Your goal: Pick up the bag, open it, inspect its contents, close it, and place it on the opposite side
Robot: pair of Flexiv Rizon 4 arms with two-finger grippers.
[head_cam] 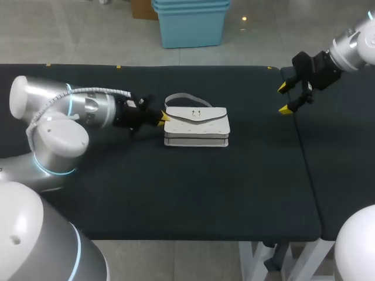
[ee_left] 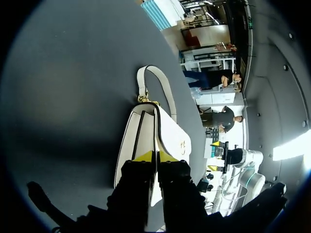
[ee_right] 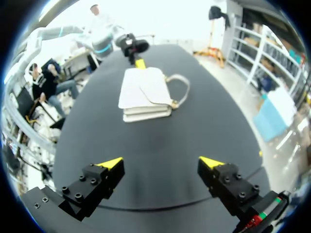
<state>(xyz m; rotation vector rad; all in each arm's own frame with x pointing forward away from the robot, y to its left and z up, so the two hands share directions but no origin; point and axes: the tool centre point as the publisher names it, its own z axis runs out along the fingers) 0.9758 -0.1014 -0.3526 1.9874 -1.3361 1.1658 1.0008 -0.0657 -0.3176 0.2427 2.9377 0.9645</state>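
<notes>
A white handbag lies flat near the middle of the dark table, its strap looped on the far side. My left gripper is at the bag's left end. In the left wrist view its gripper is shut on the thin edge of the bag's flap, with the strap ahead. My right gripper hangs open above the table's right part, well clear of the bag. The right wrist view has the bag far ahead of its wide-open gripper, and my left gripper beyond the bag.
The table is covered in a dark cloth, with a seam to a second table at the right. Bare cloth surrounds the bag on the near side and to the right.
</notes>
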